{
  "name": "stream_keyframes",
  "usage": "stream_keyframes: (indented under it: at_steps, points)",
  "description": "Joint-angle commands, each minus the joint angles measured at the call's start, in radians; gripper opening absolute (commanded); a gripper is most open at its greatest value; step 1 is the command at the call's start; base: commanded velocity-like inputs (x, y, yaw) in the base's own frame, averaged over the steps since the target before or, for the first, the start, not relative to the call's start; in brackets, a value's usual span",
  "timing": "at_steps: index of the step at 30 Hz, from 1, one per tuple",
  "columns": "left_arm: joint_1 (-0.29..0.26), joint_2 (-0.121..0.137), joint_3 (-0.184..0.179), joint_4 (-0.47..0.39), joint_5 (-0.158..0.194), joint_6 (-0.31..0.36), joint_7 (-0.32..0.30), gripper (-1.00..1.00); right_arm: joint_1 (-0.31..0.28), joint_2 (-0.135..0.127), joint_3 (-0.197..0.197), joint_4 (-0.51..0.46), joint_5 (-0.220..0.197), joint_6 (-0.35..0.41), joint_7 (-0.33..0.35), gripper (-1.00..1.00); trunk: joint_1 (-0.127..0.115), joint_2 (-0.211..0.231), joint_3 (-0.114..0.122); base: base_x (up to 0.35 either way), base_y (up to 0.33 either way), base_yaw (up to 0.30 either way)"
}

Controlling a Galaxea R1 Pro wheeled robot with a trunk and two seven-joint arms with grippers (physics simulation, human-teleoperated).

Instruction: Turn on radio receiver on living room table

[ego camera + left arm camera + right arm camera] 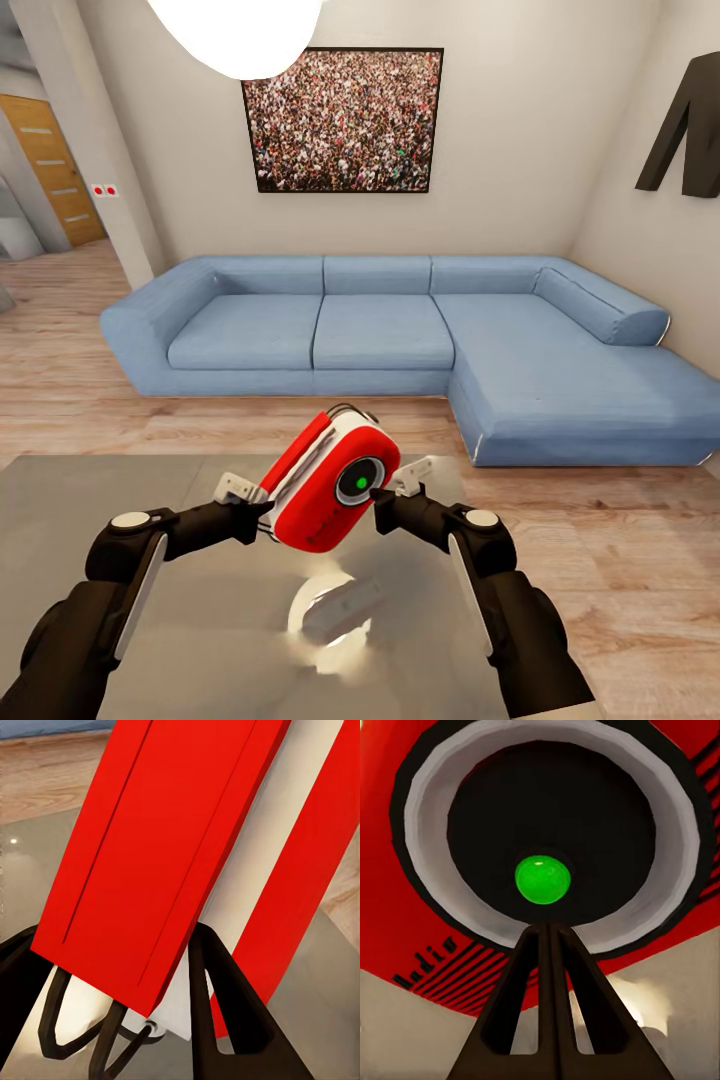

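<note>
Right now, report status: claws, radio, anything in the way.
Left claw shut on radio, holding it tilted above the table. Right claw shut, tips at the green dial centre. Nothing in the way.

Wrist views seemingly against radio receiver [540, 832]

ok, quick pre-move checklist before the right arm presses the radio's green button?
1. Radio held off the table by left gripper: ok.
2. Left fingers clamped on radio edge: ok.
3. Right gripper shut, fingers together: ok.
4. Right tip lined up just under green button: ok.
5. Tip touching the dial: cannot tell.
6. Radio already on: cannot tell.
</note>
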Motion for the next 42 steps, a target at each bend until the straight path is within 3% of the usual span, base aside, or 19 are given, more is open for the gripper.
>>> stream_keyframes:
  at_steps: [1,4,8,16,17,18,20,33,42]
  points:
    - [0.000,0.000,0.000,0.000,0.011,0.003,0.000,-1.00,0.000,0.000,0.003,0.000,0.000,0.000,0.000,-1.00,0.000,0.000,0.000,0.000,0.000,0.000]
    - [0.000,-0.001,0.001,0.000,0.011,0.003,0.001,-1.00,0.000,0.000,0.037,-0.001,0.000,0.000,0.000,-1.00,0.000,0.000,0.000,0.000,0.000,0.000]
    - [0.000,-0.002,0.003,0.002,0.011,0.003,0.005,-1.00,0.000,0.000,0.053,-0.001,0.001,0.000,0.000,-1.00,0.000,0.000,0.000,0.000,0.000,0.000]
    - [0.000,-0.002,0.008,0.003,0.010,0.003,0.006,-1.00,0.000,0.000,0.055,-0.006,0.000,0.000,0.003,-1.00,0.000,0.000,0.000,0.000,0.000,0.000]
    - [0.000,-0.002,0.017,0.003,0.010,0.003,0.006,-1.00,0.000,0.000,0.055,-0.008,0.000,0.000,0.003,-1.00,0.000,0.000,0.000,0.000,0.000,0.000]
    - [0.000,-0.002,0.064,0.003,0.010,0.003,0.006,-1.00,0.000,0.000,0.055,-0.012,0.000,0.000,0.004,-1.00,0.000,0.000,0.000,0.000,0.000,0.000]
    - [0.000,-0.002,0.073,0.003,0.010,0.003,0.006,-1.00,0.000,0.000,0.055,-0.013,0.001,0.000,0.004,-1.00,0.000,0.000,0.000,0.000,0.000,0.000]
    - [0.000,-0.002,0.084,0.002,0.010,0.002,0.006,-1.00,0.000,0.000,0.054,-0.022,0.001,0.000,0.006,-1.00,0.000,0.000,0.000,0.000,0.000,0.000]
    - [0.000,-0.002,0.086,0.001,0.010,0.002,0.006,-1.00,0.000,0.000,0.053,-0.082,0.002,0.003,0.002,-1.00,0.000,0.000,0.000,0.000,0.000,0.000]
